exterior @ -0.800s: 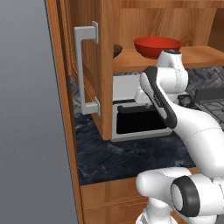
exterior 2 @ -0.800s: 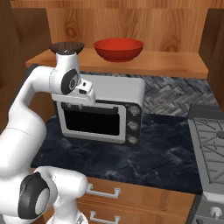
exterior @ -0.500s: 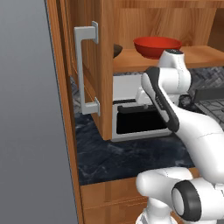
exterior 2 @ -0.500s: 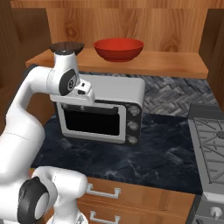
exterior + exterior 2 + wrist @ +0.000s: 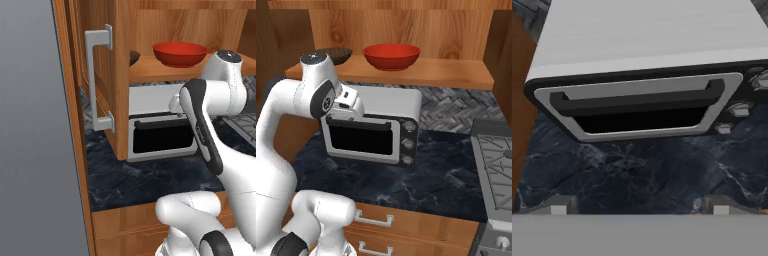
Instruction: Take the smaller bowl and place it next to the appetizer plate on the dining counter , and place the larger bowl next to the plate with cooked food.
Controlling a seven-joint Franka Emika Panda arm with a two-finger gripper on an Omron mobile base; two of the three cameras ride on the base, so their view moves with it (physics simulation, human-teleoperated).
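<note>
Two bowls sit on a smooth wooden shelf (image 5: 446, 72) inside an open cabinet. The red bowl (image 5: 391, 55) is glossy, deep and round, standing upright with its mouth up; being round, it has no long axis. Just beside it toward the cabinet's edge sits the brown bowl (image 5: 336, 54), shallow, dark and also upright, partly hidden by the arm in the right base view and by the cabinet door in the left base view (image 5: 134, 57). Below the shelf stands one boxy toaster oven (image 5: 381, 125) with a pale matte casing, a dark glass door, a black bar handle lying lengthwise across the front, and three small knobs down one side. It rests on a table (image 5: 446, 170) with a black marbled top. The wooden cabinet door (image 5: 107, 75) carries one grey squared handle set vertically. The end effector (image 5: 637, 205) hangs over the oven's front with its fingers spread wide, gripping nothing.
</note>
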